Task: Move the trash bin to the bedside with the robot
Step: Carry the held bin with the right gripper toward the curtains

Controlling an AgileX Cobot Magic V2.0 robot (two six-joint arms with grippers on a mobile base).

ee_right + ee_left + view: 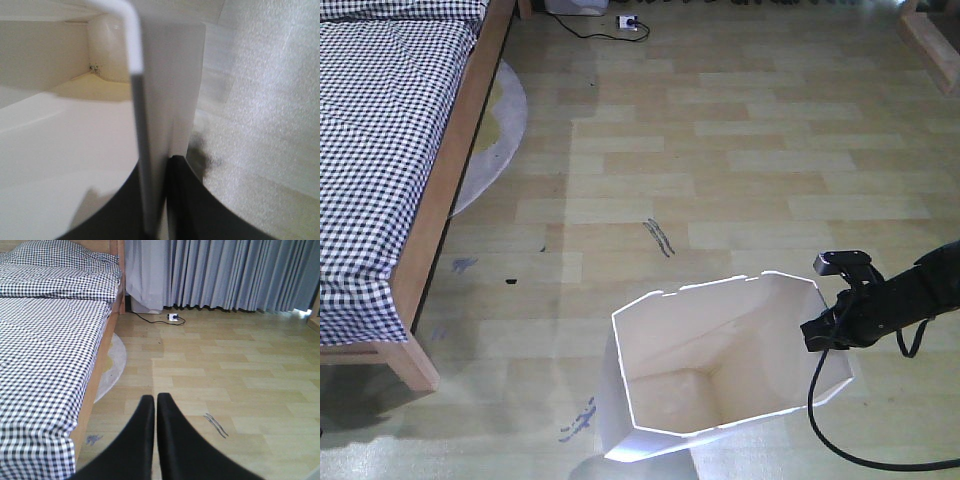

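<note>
The trash bin (720,320) is held up off the wooden floor (770,170), well apart from the bed (380,130) and off past its foot corner, with a stretch of bare boards between the two. The bin is upright or slightly tipped, its mouth open to the front camera, and its cream inside holds nothing that can be seen. On the side of the bin away from the bed, the right gripper (827,330) reaches in from the edge of the view at the end of a thin black arm, with a black cable (815,400) looping down beside it. The right wrist view shows this gripper (160,200) closed onto the bin's wall: one dark finger (115,215) lies inside the bin, the other is outside, and the thin white rim is pinched between them. The left gripper (155,399) hangs over the floor beside the bed's long wooden side rail, pointing along it toward the head end; its two black fingers are brought together with only a thin slit between them, and they hold nothing. A round pale rug (505,120) pokes out from under the bed, dark scuff marks (660,237) lie on the boards between bed and bin, and beyond the bed's head end a white power strip (173,317) lies below grey curtains (225,275).
</note>
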